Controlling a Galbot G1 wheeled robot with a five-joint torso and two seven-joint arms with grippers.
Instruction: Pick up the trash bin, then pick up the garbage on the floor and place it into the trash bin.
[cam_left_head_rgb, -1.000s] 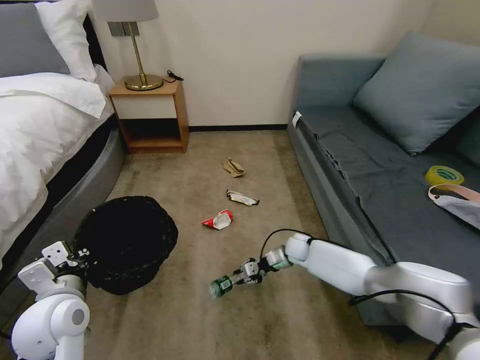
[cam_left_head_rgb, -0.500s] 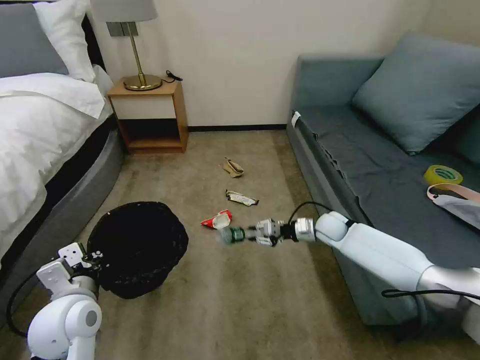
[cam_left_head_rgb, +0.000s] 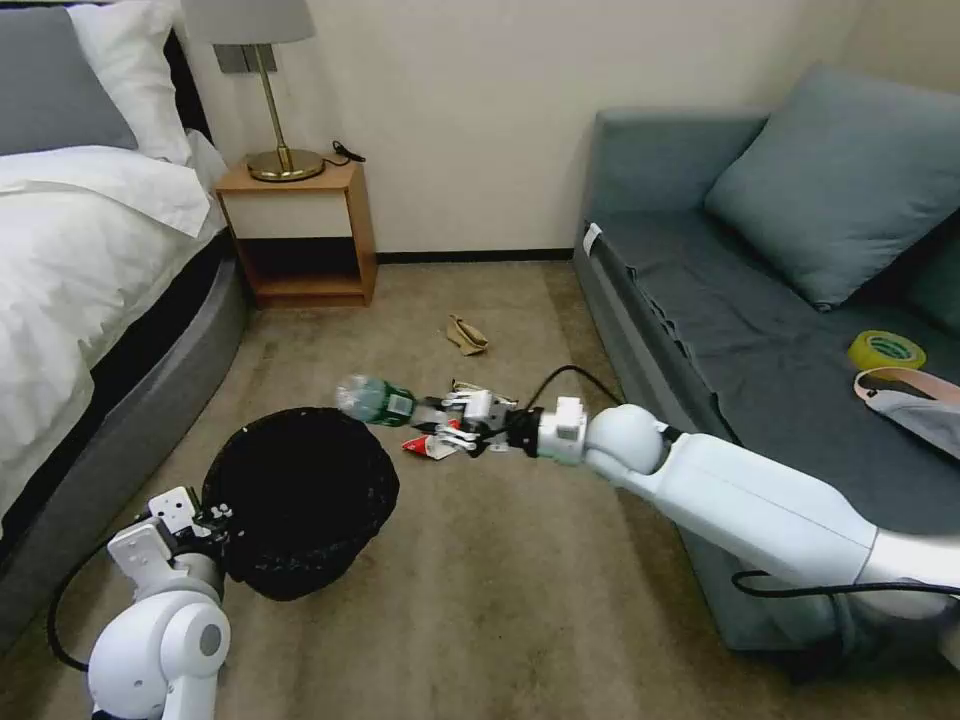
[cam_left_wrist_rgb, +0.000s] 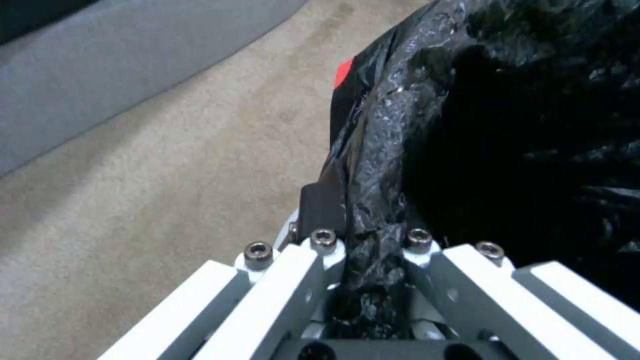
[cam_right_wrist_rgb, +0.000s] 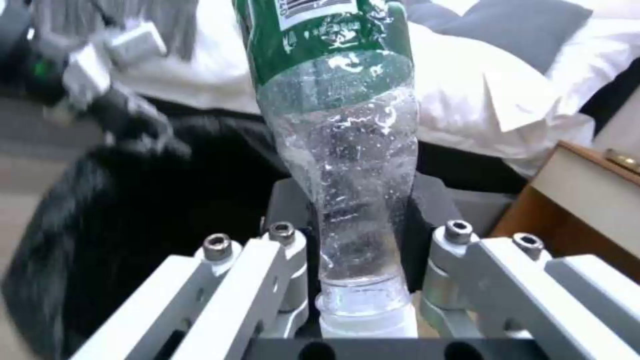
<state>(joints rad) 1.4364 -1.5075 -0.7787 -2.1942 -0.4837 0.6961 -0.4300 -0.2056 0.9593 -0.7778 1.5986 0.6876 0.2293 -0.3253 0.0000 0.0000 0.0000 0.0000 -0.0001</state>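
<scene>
**Bottle over the bin, bedroom floor still littered**

The room is a carpeted bedroom. The tan carpet (cam_left_head_rgb: 520, 600) is short pile with faint streaks running through it. A bed (cam_left_head_rgb: 90, 260) with white bedding and a grey base runs along the robot's left, and a small wooden nightstand (cam_left_head_rgb: 300, 235) sits against the far wall with a brass lamp (cam_left_head_rgb: 275, 100) on top. A grey-blue sofa (cam_left_head_rgb: 760, 330) takes up the right side, with a big cushion (cam_left_head_rgb: 840, 180), a yellow tape roll (cam_left_head_rgb: 886, 350) and some pink-and-grey fabric thing on the seat.

The left gripper (cam_left_wrist_rgb: 367, 240) is clamped on the rim of the trash bin (cam_left_head_rgb: 300, 500), and the wrist view shows the crinkly black bag (cam_left_wrist_rgb: 467, 125) pinched right between its fingers. The bin is held low at the robot's front left, near the bed base, mouth facing up.

The right gripper (cam_left_head_rgb: 445, 420) is stretched out across the middle of the floor, closed around the neck end of the clear plastic bottle (cam_left_head_rgb: 375, 400). The bottle lies roughly sideways in the air, green label toward the far end, its base poking out just over the far edge of the bin. From the right wrist camera the bottle (cam_right_wrist_rgb: 340, 125) is squeezed between the fingers, with the black bin opening behind it.

The rest is still on the carpet: the red-and-white wrapper (cam_left_head_rgb: 428, 446) sits just beneath the right gripper, the white-yellow snack wrapper (cam_left_head_rgb: 470, 388) is mostly hidden behind that gripper, and the tan crumpled paper (cam_left_head_rgb: 466, 334) lies further back toward the wall.
</scene>
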